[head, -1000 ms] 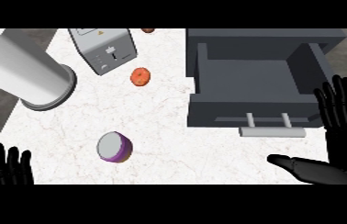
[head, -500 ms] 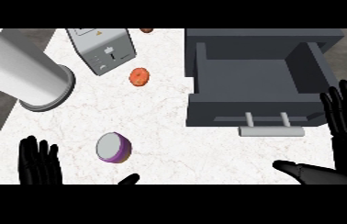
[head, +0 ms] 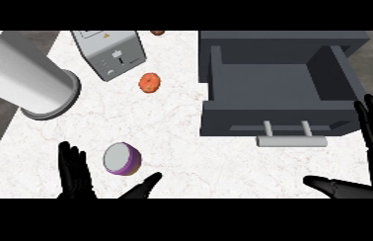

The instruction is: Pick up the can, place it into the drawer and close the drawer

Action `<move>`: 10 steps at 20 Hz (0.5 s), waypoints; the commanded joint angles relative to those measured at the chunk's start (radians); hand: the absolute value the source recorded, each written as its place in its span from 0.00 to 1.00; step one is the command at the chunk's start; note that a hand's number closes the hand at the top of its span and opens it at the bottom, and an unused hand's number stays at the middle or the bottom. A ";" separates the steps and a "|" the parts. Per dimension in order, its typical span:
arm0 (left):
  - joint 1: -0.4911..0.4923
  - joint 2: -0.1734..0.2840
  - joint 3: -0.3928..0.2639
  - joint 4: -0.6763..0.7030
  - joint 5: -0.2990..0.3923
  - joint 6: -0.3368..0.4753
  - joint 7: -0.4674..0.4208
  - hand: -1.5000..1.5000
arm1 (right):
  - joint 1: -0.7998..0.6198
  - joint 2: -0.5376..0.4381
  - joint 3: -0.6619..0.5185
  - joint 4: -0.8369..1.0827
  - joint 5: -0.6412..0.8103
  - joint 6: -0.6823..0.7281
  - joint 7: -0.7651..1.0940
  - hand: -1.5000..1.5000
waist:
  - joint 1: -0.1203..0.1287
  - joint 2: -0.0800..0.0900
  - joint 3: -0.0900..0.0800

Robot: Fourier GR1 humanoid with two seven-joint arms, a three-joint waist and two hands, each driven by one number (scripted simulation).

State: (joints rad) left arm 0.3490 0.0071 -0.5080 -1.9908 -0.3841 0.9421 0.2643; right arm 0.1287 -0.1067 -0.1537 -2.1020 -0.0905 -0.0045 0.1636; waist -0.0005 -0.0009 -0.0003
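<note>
Purple can point(head: 122, 159) with a grey top standing upright on the white marble counter at lower left. Dark grey drawer point(head: 280, 87) standing pulled open at right, pale handle point(head: 291, 140) facing the lower edge.

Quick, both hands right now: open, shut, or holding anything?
Left hand: open, fingers spread beside the purple can, not holding it.
Right hand: open, holding nothing, at the lower right edge.

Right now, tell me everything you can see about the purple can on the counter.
The can is a short cylinder with a purple side and a pale grey round end facing up toward the view. It sits on the white marbled counter, near its front edge, between the left hand's straight fingers and thumb. Nothing visibly touches it.
</note>
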 commanded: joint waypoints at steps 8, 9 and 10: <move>-0.046 -0.007 0.069 0.296 0.357 0.086 -0.360 0.00 | 0.081 0.007 -0.043 -0.076 -0.033 0.043 -0.005 0.00 | -0.002 -0.001 0.000; -0.013 -0.007 0.022 0.294 0.368 0.112 -0.400 0.00 | 0.049 0.019 -0.015 -0.063 0.013 0.023 0.005 0.00 | 0.001 0.000 0.000; -0.009 -0.007 0.062 0.330 0.423 0.083 -0.488 0.00 | 0.043 -0.005 -0.054 -0.052 -0.025 0.036 0.023 0.00 | 0.002 -0.001 -0.001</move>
State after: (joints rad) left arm 0.3351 0.0019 -0.4730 -1.7408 -0.0789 1.0073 -0.0691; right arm 0.1639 -0.1029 -0.1810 -2.1520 -0.1001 0.0174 0.1809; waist 0.0002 -0.0013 -0.0009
